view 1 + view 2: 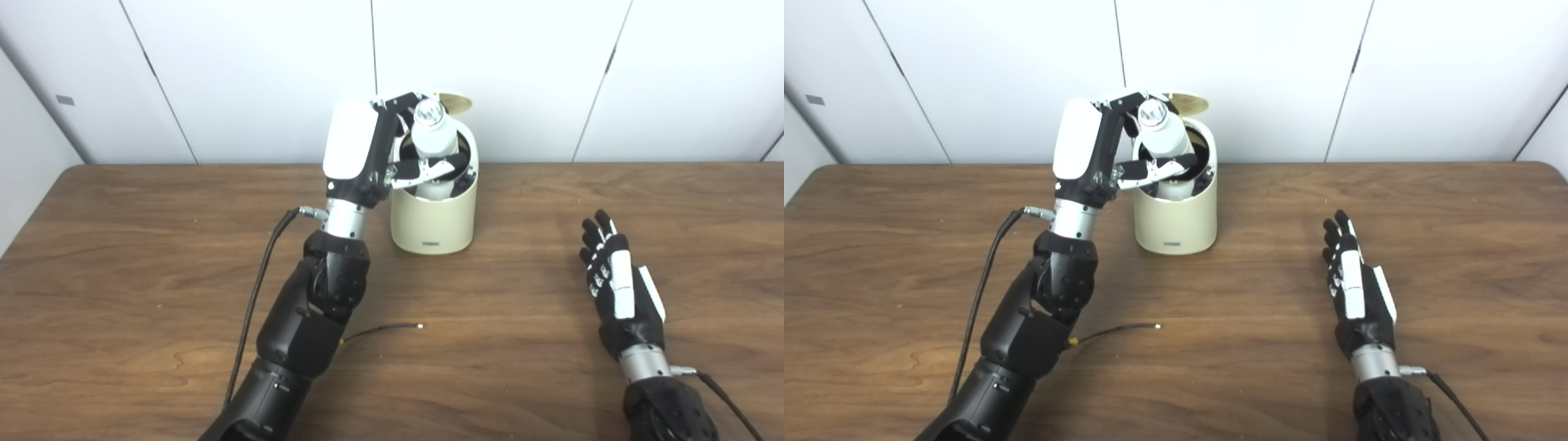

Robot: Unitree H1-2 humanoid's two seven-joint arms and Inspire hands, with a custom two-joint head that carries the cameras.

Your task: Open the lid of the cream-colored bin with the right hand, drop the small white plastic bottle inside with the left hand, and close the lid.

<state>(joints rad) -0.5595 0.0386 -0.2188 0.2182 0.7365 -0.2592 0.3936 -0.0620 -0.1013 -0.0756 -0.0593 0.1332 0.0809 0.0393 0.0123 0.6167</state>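
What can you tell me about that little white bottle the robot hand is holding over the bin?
The small white bottle looks like smooth plastic, with a shiny clear cap on top. It is tilted slightly and held by the left robot hand, fingers wrapped around its middle. Its lower end dips into the open mouth of the cream bin, whose lid stands raised behind it.

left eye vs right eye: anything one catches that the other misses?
Only the left eye view: a small grey plate on the left wall panel sits well inside the frame.
Only the right eye view: the table's rounded far right corner.
Both: left hand shut on the white bottle, held over the open cream bin, lid up; right hand open, above the table, apart from the bin.
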